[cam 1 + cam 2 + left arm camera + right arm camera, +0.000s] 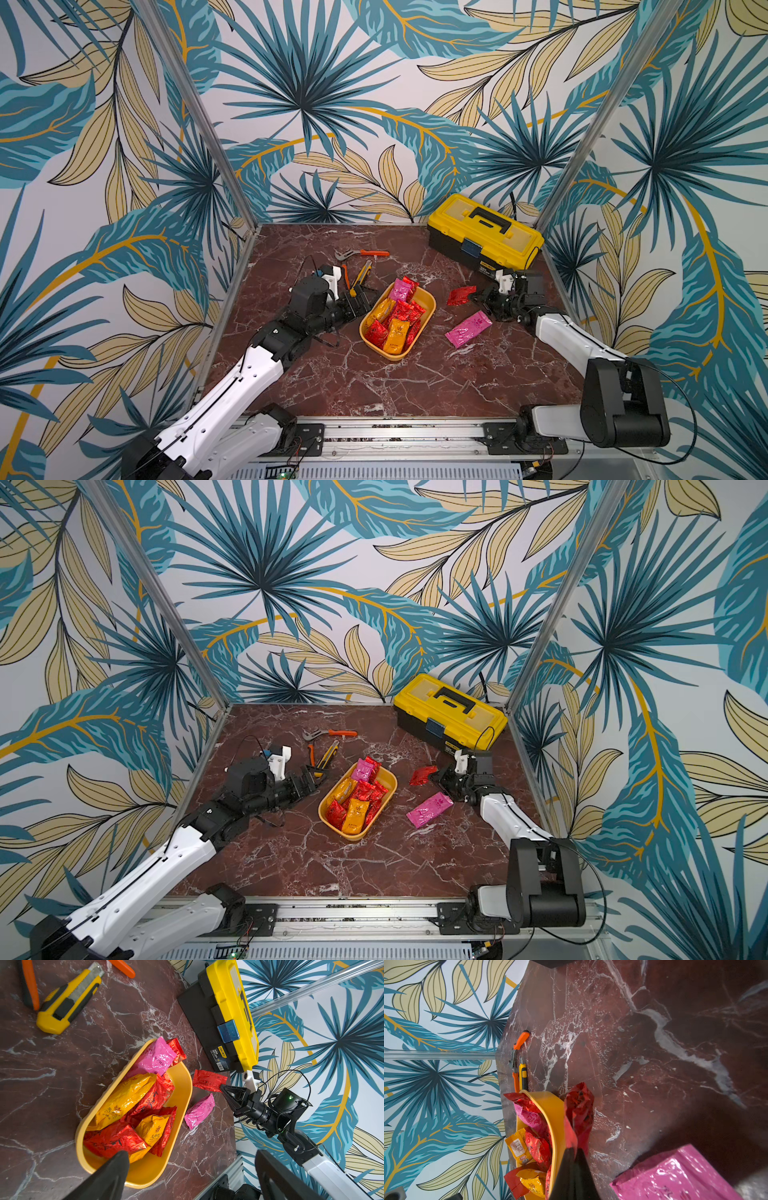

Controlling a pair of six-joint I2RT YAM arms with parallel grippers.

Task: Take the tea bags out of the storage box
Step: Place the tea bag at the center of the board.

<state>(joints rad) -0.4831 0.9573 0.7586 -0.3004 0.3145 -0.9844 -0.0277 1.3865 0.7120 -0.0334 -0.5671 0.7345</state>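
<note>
Left hand spread, right hand pinching red tea bag

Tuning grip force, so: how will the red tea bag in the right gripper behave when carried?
Probably light: the right gripper holds the red tea bag by one edge. Its creased foil looks crumply, not stiff, and shiny, so it may slip.

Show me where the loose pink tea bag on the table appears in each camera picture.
Top view: pink tea bag on the table, right of the storage box.
Top view: the bag again right of the box.
Left wrist: the bag just outside the box's long wall.
Right wrist: the bag close up, apart from the box.
Shared landmark: the storage box.
</note>
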